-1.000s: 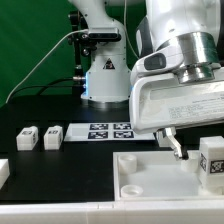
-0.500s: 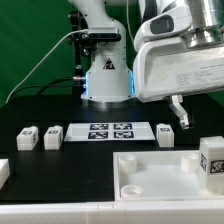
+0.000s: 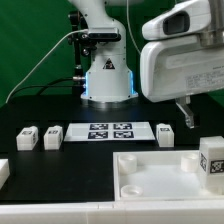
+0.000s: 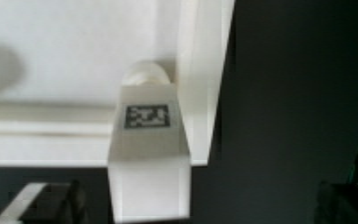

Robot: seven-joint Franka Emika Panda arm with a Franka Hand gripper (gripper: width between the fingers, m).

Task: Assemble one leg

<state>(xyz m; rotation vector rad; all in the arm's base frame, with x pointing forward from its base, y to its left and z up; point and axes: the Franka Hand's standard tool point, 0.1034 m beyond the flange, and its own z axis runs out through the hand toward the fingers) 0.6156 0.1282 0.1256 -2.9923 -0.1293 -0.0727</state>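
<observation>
Several small white legs with square markers show in the exterior view: two at the left [image 3: 27,137] [image 3: 53,135], one by the marker board's right end [image 3: 166,133], and one [image 3: 212,158] standing on the large white square piece [image 3: 150,178] at the right. My gripper [image 3: 188,118] hangs high at the right, above and between the two right-hand legs, touching nothing. In the wrist view an upright leg [image 4: 149,150] stands against the white piece [image 4: 69,100], between my wide-apart dark fingers [image 4: 43,202]. The gripper [image 4: 194,208] is open and empty.
The marker board [image 3: 110,131] lies at the middle of the black table. Another white part [image 3: 4,172] sits at the left edge. The arm's base [image 3: 105,70] and a cable stand behind, before a green backdrop.
The gripper has risen and moved toward the exterior view's right, away from the table. The legs and the white piece have not moved.
</observation>
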